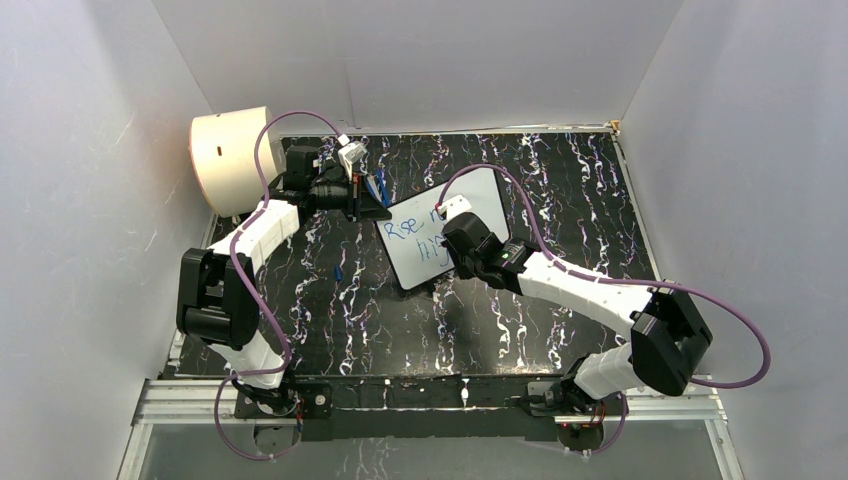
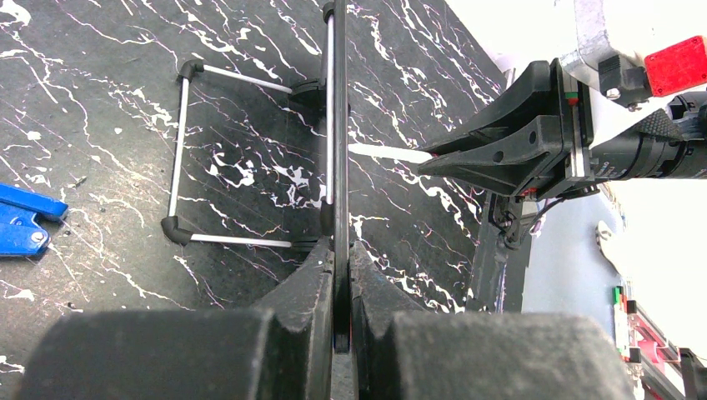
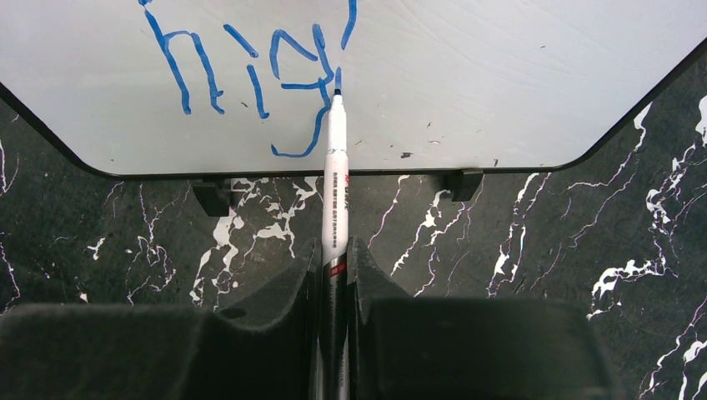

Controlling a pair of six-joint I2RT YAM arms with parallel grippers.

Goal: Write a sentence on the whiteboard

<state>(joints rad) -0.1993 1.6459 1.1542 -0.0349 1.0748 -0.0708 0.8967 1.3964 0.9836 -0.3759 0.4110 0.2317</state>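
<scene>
The whiteboard (image 1: 486,196) stands tilted on its little wire stand (image 2: 179,150) in the middle of the black table (image 1: 560,180). The left gripper (image 2: 340,250) is closed tight on the board's thin edge and holds it steady. The right gripper (image 3: 334,250) is closed tight around a white marker (image 3: 335,183), which points straight at the board.

The sentence (image 1: 412,228) is in blue, on 2 lines. I think the writing is part way through. Line 2 shows 3 letters, "hig", and the marker tip sits right at the "g". The word looks unfinished. The next move likely calls for a small slide to the right onto bare board, with the tip pressed lightly so the line does not break. The left gripper should keep the board from wobbling.

From above, the right arm covers much of the board, so the end of line 1 is hidden. The right wrist view cuts off line 1 too. I cannot tell if the tip really touches the board. A small blue thing (image 2: 21,221) lies on the table, cut off at the edge of the left wrist view.
</scene>
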